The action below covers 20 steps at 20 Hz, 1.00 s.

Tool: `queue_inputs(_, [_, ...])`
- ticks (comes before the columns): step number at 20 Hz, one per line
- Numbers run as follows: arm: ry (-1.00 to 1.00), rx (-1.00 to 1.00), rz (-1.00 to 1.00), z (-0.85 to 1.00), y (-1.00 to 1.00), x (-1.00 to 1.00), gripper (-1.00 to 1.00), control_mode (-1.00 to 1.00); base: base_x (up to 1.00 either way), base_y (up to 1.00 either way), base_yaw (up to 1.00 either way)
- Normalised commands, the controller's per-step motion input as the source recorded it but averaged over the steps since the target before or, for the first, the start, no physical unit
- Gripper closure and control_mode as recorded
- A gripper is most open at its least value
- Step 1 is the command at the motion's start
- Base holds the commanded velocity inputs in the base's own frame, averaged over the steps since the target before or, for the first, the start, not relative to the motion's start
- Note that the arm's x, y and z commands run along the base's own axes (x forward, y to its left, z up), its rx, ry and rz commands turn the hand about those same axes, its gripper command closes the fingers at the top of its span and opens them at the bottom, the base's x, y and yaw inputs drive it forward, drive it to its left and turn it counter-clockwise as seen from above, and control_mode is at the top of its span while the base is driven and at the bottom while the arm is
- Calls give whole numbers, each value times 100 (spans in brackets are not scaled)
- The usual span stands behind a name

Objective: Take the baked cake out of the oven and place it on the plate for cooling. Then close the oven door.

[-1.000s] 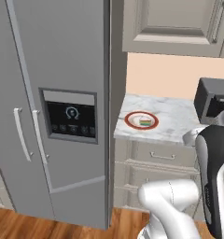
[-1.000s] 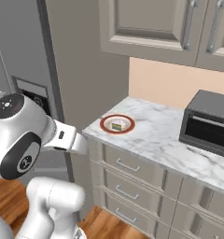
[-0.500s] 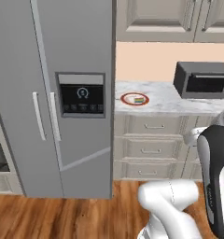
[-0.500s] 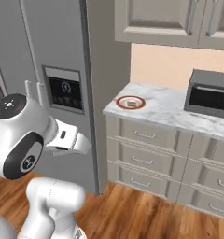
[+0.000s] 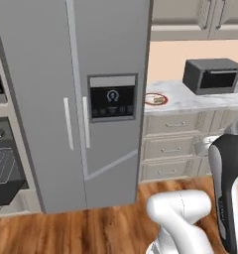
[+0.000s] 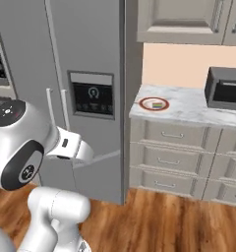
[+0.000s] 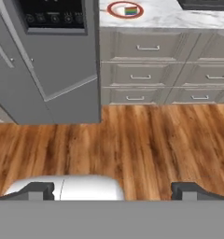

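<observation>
White-and-red-rimmed, the small round plate (image 5: 156, 99) with the little layered cake (image 7: 130, 10) sits upper right on marble; the open oven door (image 5: 7, 171) at far left looks stiff, best pushed by its edge, gripper (image 7: 111, 191) fingers spread, empty.

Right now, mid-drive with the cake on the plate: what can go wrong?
1. The oven door hangs open low at the left, past the fridge; the base could clip it.
2. The plate sits near the counter's left edge, and a bump could knock it off.
</observation>
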Motion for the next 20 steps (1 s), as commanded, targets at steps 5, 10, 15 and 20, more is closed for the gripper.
queue_inputs(5, [0,0,0,0,0,0,-100,100,-33,100,-15])
queue_inputs(10, [0,0,0,0,0,0,-100,100,-44,100,-8])
queue_inputs(15, [0,0,0,0,0,0,-100,100,-29,100,-8])
queue_inputs(20, [0,0,0,0,0,0,-100,100,-4,100,-4])
